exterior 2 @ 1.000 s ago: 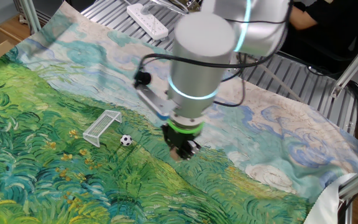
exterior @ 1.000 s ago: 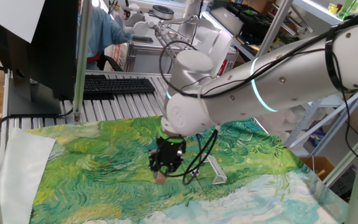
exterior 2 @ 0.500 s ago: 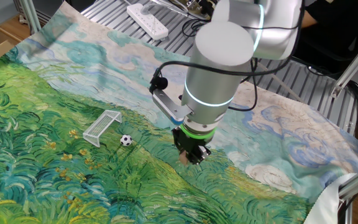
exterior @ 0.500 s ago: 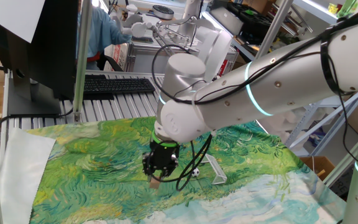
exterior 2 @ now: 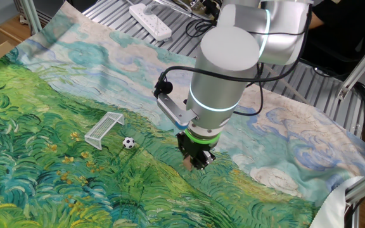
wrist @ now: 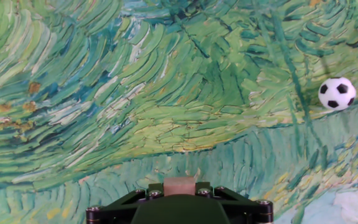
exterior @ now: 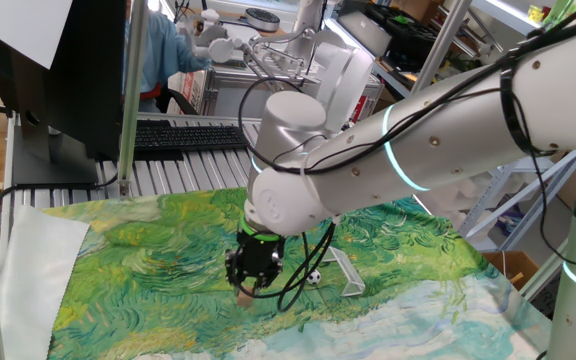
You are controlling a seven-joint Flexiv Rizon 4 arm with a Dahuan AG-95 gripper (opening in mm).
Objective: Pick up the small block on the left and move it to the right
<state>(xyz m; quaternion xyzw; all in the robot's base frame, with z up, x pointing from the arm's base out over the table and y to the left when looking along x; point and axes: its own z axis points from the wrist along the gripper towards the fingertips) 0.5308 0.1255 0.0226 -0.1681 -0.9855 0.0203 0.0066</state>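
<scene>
A large white robot arm (exterior: 438,150) reaches down over a table covered by a painted cloth (exterior: 128,260) of swirling green and blue brushstrokes. A black keyboard (exterior: 188,137) sits on the bare metal table top well beyond the arm, and a white power strip (exterior 2: 151,19) lies off the cloth on the far side in the other fixed view.

At the arm's end, the black gripper (exterior: 247,287) points straight down, low over the cloth. Its jaws are clenched on the small block (exterior: 245,294), a tan wooden cube that pokes out just below the tips. In the hand view the block (wrist: 179,185) shows as a pale square pinched in the middle of the black gripper body. Whether it rests on the cloth or hangs just above it cannot be told.

A small white goal frame (exterior 2: 104,128) stands to one side of the gripper, well apart. A black-and-white mini soccer ball (exterior 2: 128,143) lies between the goal and the gripper, nearer the goal. The hand view shows the ball off toward the upper right edge.

Judging by this, the carry step is in hand: the block is grasped and not yet released. The next move calls for holding the grip firm, reaching the drop spot on the right, lowering gently, then opening the jaws while keeping clear of the ball and goal.
</scene>
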